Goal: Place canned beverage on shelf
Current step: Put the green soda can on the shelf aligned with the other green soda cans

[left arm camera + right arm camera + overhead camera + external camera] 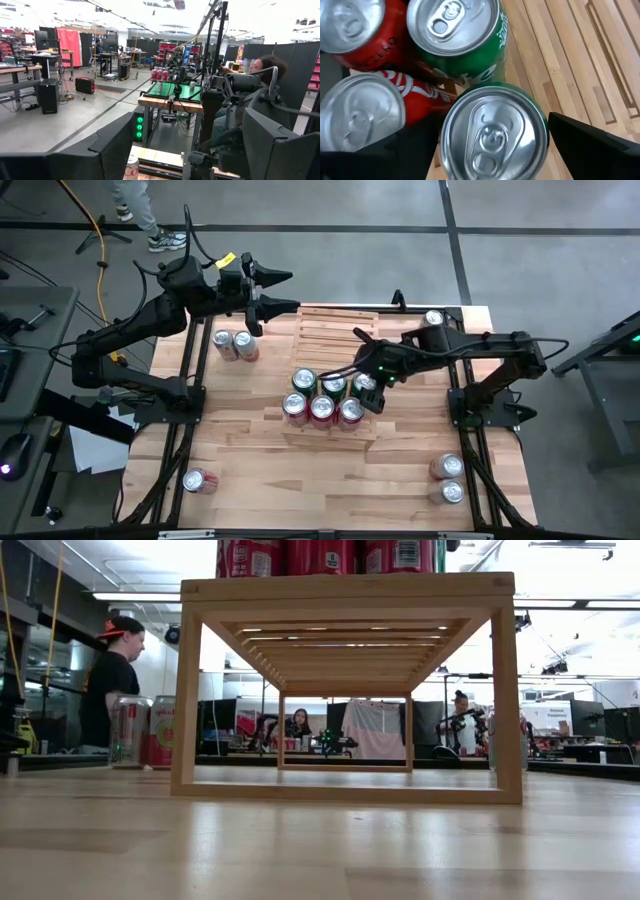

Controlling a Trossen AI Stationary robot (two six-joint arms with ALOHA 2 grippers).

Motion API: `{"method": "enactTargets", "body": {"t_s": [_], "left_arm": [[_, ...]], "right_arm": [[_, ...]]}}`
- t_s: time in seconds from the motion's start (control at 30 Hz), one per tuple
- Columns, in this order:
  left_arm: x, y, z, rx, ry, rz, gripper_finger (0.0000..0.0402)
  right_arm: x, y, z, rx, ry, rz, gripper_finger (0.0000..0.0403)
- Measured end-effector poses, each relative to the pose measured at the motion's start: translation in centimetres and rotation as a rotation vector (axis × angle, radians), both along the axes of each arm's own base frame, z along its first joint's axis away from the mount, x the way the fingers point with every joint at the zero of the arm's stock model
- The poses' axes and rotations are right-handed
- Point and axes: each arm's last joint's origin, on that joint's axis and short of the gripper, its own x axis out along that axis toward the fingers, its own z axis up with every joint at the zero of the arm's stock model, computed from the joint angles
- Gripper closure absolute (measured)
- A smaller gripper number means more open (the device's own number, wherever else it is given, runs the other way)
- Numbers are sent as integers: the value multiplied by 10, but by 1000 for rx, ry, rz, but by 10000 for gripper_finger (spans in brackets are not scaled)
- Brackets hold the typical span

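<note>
Green and silver, a can top [492, 131] is filling the near part of the right wrist view, sitting between the right claw's [368, 392] two dark fingers [590, 145], which are standing spread at either side of it with gaps showing, so the claw is open around the can rather than clamping it. Only that view is showing this gap. From above, the wooden counter [330, 480] is carrying the slatted shelf [335, 330] at its middle, and six upright cans [322, 400], red and green, are clustering on the shelf's nearer tier, the right claw hovering over the outermost green one. Level with the counter, the low view is showing the shelf's open frame [345, 588] and the red cans' bottoms [325, 556] on top. The left claw [285, 292] is hanging beyond the counter's far edge, open and holding nothing.
</note>
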Motion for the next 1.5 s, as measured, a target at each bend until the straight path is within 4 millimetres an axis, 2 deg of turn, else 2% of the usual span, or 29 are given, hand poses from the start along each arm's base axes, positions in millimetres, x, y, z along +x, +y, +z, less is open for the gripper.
{"method": "enactTargets", "body": {"t_s": [0.3,0.5,0.6,0.73,0.83,0.9,1.0,1.13,1.17,1.23,1.33,1.5], "left_arm": [[0,0,0,4,0,1,140],[0,0,0,18,3,2,140],[0,0,-1,15,16,2,140],[1,0,-7,-4,69,2,140],[2,1,-12,-9,84,2,140],[3,1,-18,-12,93,1,140],[5,0,-27,-25,88,-6,140],[7,-1,-48,-64,55,-27,140],[5,-1,-53,-78,37,-30,140],[2,-2,-62,-108,-13,-37,140],[-2,-3,-77,-150,-57,-34,140],[-8,-4,-93,-216,-105,3,140]], "right_arm": [[-19,-10,20,28,-87,-1,46],[-36,-18,41,23,-212,-1,45],[-43,-21,47,-62,-245,-60,45],[-50,-26,46,-175,-200,-115,58],[-54,-29,42,-207,-131,-126,97],[-58,-31,38,-247,-76,-143,140],[-61,-35,34,-290,-40,-172,232],[-68,-38,13,-272,-50,-193,372],[-70,-39,7,-259,-61,-194,386],[-73,-39,-3,-223,-101,-212,378],[-76,-39,-9,-152,-198,-213,369],[-71,-36,-16,-89,-254,-171,399]]}}
